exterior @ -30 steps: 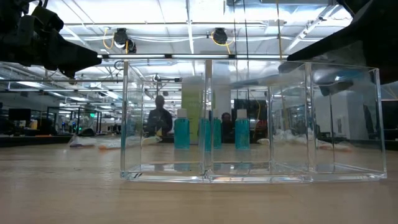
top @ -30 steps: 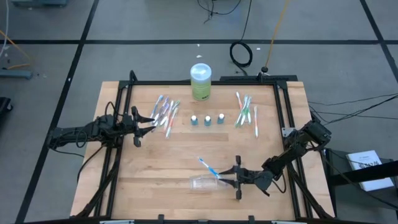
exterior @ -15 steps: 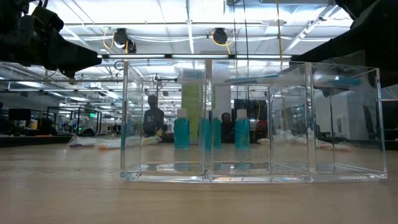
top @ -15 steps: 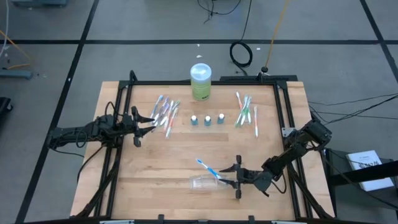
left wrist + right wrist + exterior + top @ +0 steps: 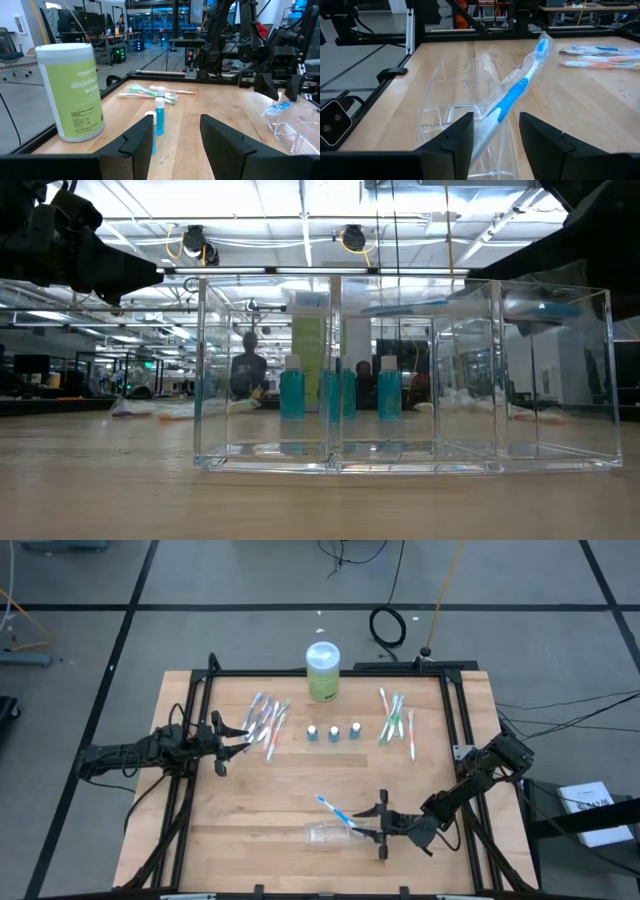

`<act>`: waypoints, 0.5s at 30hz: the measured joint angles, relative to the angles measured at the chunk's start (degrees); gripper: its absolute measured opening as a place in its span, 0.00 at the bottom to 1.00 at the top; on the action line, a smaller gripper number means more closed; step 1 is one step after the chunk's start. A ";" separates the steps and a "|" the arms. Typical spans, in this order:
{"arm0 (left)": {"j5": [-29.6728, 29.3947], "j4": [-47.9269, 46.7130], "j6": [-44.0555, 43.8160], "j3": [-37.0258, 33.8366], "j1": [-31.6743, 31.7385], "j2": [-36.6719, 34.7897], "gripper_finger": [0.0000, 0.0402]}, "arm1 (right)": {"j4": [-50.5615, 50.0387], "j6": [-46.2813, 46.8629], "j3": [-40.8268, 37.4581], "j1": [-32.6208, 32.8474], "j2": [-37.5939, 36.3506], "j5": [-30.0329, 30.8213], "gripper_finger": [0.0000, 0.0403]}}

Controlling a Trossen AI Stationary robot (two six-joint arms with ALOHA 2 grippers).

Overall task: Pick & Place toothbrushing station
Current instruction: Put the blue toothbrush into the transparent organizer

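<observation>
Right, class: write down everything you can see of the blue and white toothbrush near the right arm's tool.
The toothbrush has a white plastic handle with a bright blue grip band and a blue head end, and sits in a clear crinkly wrapper. It lies slanted, its lower end between the fingers of the right tool and over the clear plastic organizer, its head end lifted and pointing away toward the table's middle. From above it shows as a thin blue-white stick.
</observation>
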 joint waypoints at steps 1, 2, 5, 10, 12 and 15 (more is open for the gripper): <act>0.00 0.00 0.00 -0.01 0.00 0.00 0.41 | -0.65 0.76 0.00 0.00 0.00 0.17 0.38; 0.00 0.00 0.00 0.01 0.00 0.00 0.41 | -1.06 1.32 0.01 0.00 0.00 0.29 0.39; 0.00 0.00 0.00 0.00 0.00 0.01 0.41 | -1.30 1.75 0.02 0.00 0.00 0.55 0.44; 0.00 0.00 0.00 -0.01 0.00 0.00 0.41 | -2.69 1.81 0.04 0.00 -0.02 2.05 0.56; 0.00 0.00 0.00 0.00 0.00 0.01 0.41 | -3.37 1.61 0.07 0.00 -0.04 2.02 0.60; 0.00 0.00 -0.02 -0.01 0.00 0.00 0.41 | -2.20 0.00 0.05 0.00 -0.06 1.87 0.63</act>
